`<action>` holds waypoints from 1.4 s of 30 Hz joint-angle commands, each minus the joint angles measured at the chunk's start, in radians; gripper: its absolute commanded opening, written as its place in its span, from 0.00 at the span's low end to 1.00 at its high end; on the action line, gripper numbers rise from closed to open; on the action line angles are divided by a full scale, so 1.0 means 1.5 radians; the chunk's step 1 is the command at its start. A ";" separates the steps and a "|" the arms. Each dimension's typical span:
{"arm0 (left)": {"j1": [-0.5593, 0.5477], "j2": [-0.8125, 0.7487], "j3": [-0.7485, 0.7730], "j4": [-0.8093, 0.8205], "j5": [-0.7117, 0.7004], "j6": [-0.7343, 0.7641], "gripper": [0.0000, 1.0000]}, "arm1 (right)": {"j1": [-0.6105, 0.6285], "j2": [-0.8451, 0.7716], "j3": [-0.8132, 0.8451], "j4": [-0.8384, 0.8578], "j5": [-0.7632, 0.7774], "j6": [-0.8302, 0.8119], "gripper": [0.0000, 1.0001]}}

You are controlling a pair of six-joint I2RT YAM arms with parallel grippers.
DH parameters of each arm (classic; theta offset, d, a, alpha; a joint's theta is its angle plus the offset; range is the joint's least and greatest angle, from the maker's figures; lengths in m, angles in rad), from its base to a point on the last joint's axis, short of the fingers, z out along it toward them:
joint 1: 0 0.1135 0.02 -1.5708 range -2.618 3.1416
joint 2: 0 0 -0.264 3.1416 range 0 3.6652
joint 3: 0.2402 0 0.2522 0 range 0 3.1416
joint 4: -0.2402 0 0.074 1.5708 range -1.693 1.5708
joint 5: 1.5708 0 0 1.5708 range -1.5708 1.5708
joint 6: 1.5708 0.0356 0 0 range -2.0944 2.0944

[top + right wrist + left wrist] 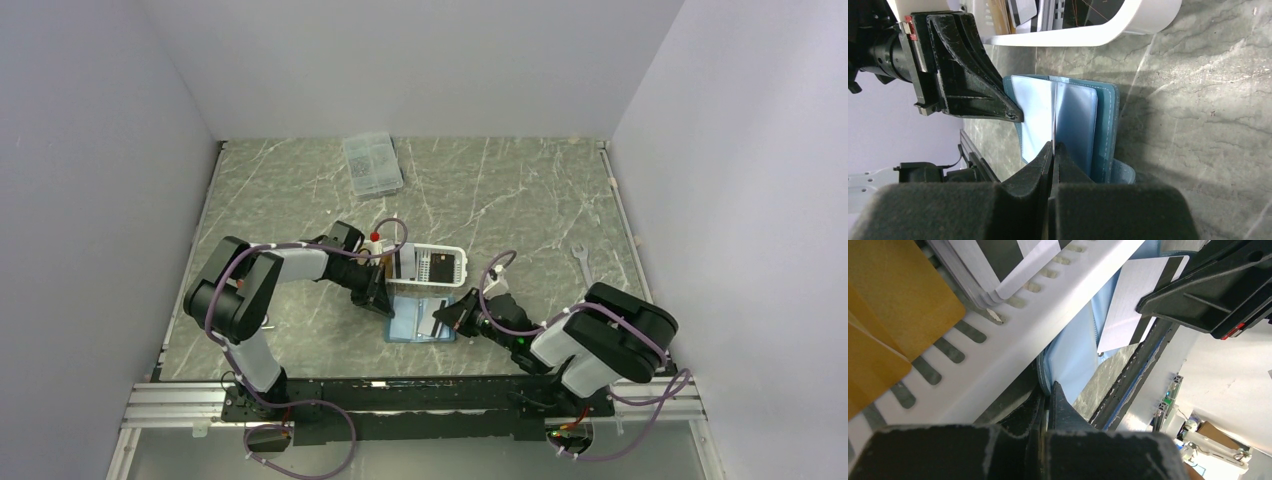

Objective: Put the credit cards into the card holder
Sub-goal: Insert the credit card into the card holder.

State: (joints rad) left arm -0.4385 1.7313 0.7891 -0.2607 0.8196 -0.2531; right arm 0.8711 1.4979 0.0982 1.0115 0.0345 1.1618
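The left gripper is clenching one edge of the card holder, which is lying open on the table just beside the white slatted basket. The right gripper is pinching a pale credit card with a dark stripe and reaching its free edge over the holder's light blue inside. To seat it well, the right arm is going to need the card's leading edge square to a slot mouth and at a shallow angle, sliding in slowly while the left grip is stopping the holder from skidding or folding. The basket is holding yellow-gold cards at one end and a stack of grey and striped cards beside them; whether any pocket is already holding a card is impossible to tell
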 commanded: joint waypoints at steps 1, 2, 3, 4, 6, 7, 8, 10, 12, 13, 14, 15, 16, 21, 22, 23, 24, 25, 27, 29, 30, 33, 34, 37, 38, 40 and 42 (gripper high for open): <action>-0.008 -0.014 -0.009 0.000 -0.014 0.009 0.02 | -0.004 0.014 -0.012 0.106 0.018 0.011 0.00; -0.008 -0.015 -0.008 0.000 -0.014 0.010 0.02 | -0.004 0.013 -0.011 0.107 0.017 0.010 0.00; -0.008 -0.015 -0.008 0.000 -0.014 0.010 0.02 | -0.005 0.012 -0.010 0.107 0.017 0.008 0.00; -0.008 -0.014 -0.008 0.001 -0.015 0.009 0.02 | -0.005 0.009 -0.010 0.105 0.017 0.007 0.00; -0.008 -0.013 -0.009 0.002 -0.016 0.010 0.02 | -0.005 0.006 -0.012 0.104 0.022 0.008 0.00; -0.008 -0.012 -0.009 0.002 -0.016 0.010 0.02 | -0.004 0.007 -0.013 0.105 0.021 0.008 0.00; -0.008 -0.012 -0.009 0.003 -0.015 0.010 0.02 | -0.005 0.008 -0.011 0.103 0.021 0.008 0.00; -0.008 -0.011 -0.009 0.004 -0.016 0.009 0.02 | -0.005 0.016 -0.008 0.105 0.020 0.008 0.00; -0.008 -0.010 -0.008 0.003 -0.015 0.009 0.02 | -0.005 0.028 -0.006 0.113 0.017 0.008 0.00; -0.008 -0.011 -0.008 0.003 -0.014 0.010 0.02 | -0.005 0.034 -0.003 0.115 0.016 0.008 0.00; -0.008 -0.011 -0.009 0.003 -0.014 0.010 0.02 | -0.005 0.043 0.002 0.117 0.011 0.008 0.00; -0.008 -0.011 -0.008 0.004 -0.014 0.010 0.02 | -0.005 0.051 0.005 0.121 0.008 0.007 0.00; -0.008 -0.011 -0.008 0.002 -0.014 0.010 0.02 | -0.005 0.060 0.007 0.127 0.005 0.008 0.00; -0.007 -0.012 -0.005 -0.001 -0.014 0.012 0.02 | -0.005 0.099 0.007 0.161 -0.007 0.011 0.00; -0.007 -0.012 -0.004 -0.002 -0.014 0.012 0.02 | -0.005 0.104 0.006 0.169 -0.008 0.013 0.00; -0.007 -0.012 -0.004 -0.001 -0.014 0.012 0.02 | -0.005 0.108 0.006 0.176 -0.011 0.013 0.00; -0.007 -0.011 -0.005 -0.001 -0.013 0.012 0.02 | -0.005 0.110 0.007 0.176 -0.014 0.012 0.00; -0.007 -0.011 -0.005 -0.001 -0.014 0.012 0.02 | -0.004 0.109 0.009 0.171 -0.017 0.010 0.00; -0.006 -0.010 -0.003 -0.003 -0.014 0.012 0.02 | -0.003 0.104 0.015 0.153 -0.020 0.001 0.00; -0.006 -0.010 -0.001 -0.004 -0.013 0.012 0.03 | 0.000 0.091 0.019 0.124 -0.020 -0.007 0.00; -0.005 -0.010 -0.001 -0.005 -0.013 0.012 0.03 | 0.001 0.088 0.019 0.114 -0.033 -0.009 0.00; -0.002 -0.010 0.000 -0.007 -0.014 0.013 0.04 | 0.001 0.102 0.016 0.123 -0.057 -0.011 0.00; -0.001 -0.011 0.001 -0.007 -0.014 0.013 0.05 | 0.002 0.111 0.016 0.127 -0.062 -0.008 0.00; 0.000 -0.012 0.000 -0.008 -0.014 0.012 0.06 | 0.006 0.141 0.014 0.152 -0.073 0.000 0.00; 0.000 -0.013 0.001 -0.009 -0.014 0.014 0.06 | 0.007 0.148 0.013 0.160 -0.076 0.002 0.00; 0.000 -0.014 0.002 -0.008 -0.014 0.013 0.06 | 0.007 0.159 0.010 0.167 -0.080 0.008 0.00; 0.000 -0.013 0.002 -0.008 -0.014 0.013 0.06 | 0.007 0.160 0.007 0.169 -0.080 0.012 0.00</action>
State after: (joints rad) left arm -0.4416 1.7313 0.7891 -0.2600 0.8185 -0.2527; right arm 0.8742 1.7145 0.1135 1.2411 -0.0635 1.1831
